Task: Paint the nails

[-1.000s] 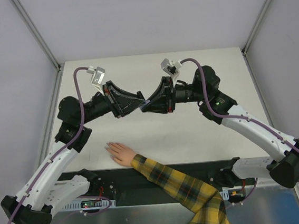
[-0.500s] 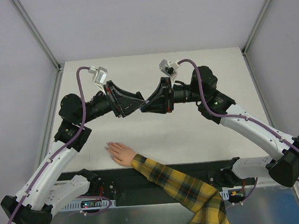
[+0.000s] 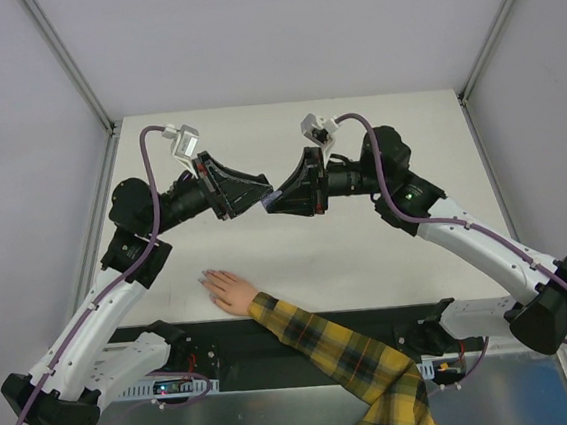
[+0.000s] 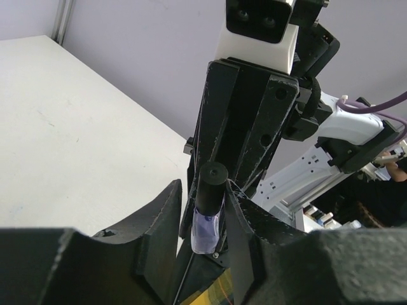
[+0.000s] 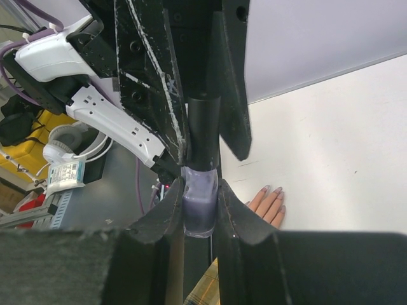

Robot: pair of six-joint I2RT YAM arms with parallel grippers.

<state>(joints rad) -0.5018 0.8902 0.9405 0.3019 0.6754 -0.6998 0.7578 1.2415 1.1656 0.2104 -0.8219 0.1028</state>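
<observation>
The peach mannequin hand lies flat near the table's front edge, with its plaid sleeve trailing to the lower right. Its pale lilac nails point left; they also show in the right wrist view. Both grippers meet in mid-air above the table's middle. My right gripper is shut on the purple glass body of the polish bottle. The black cap is on and points into my left gripper. The left jaws straddle the cap, with a gap on one side.
The white table has grey walls and metal rails on three sides. A black strip with the arm bases runs along the near edge. The sleeve hangs over that strip.
My left gripper has hardly moved, and the two grippers' tips are still close together. The right gripper, the bottle and the mannequin hand have stayed put.
</observation>
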